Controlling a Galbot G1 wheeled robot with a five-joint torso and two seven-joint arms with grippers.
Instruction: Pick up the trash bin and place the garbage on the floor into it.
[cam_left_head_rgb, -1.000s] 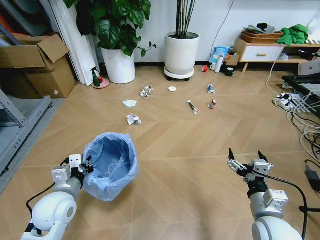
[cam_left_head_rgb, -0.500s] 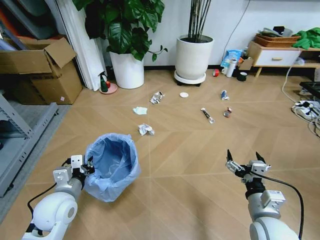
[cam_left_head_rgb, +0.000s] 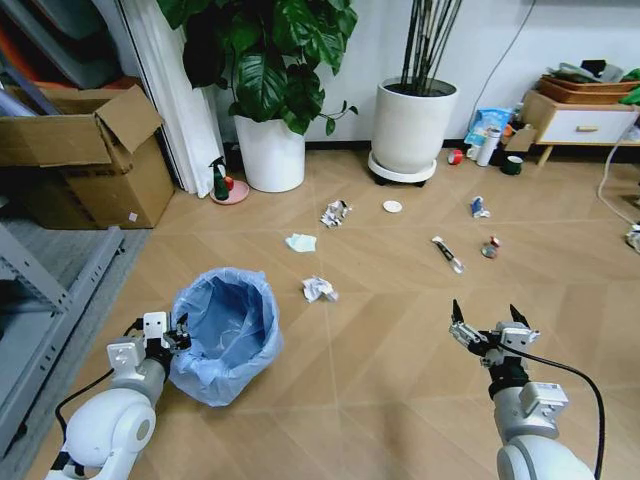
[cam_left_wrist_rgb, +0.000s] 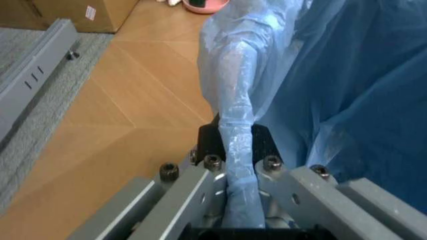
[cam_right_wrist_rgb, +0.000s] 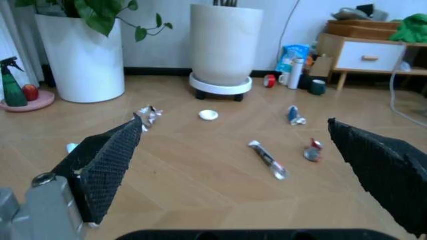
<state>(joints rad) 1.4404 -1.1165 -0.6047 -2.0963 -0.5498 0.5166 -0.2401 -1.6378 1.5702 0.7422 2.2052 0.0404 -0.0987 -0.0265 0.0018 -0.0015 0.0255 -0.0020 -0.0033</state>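
Left tool (cam_left_wrist_rgb: 237, 200) clamps the trash bin (cam_left_head_rgb: 225, 330) rim; right tool (cam_left_head_rgb: 490, 325) gapes, empty.

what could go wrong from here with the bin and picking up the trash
1. The left gripper seems pinched mostly on the trash bin bag's thin rim, so the liner might slip or tear.
2. The bin is roughly upright, mouth open upward; dropped litter could still miss it.
3. The right gripper is open but the garbage, like the crumpled paper and tube, lies flat on the floor, hard to pinch.

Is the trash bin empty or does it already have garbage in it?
Empty as far as visible: the trash bin, held by the left claw, shows bare blue liner.
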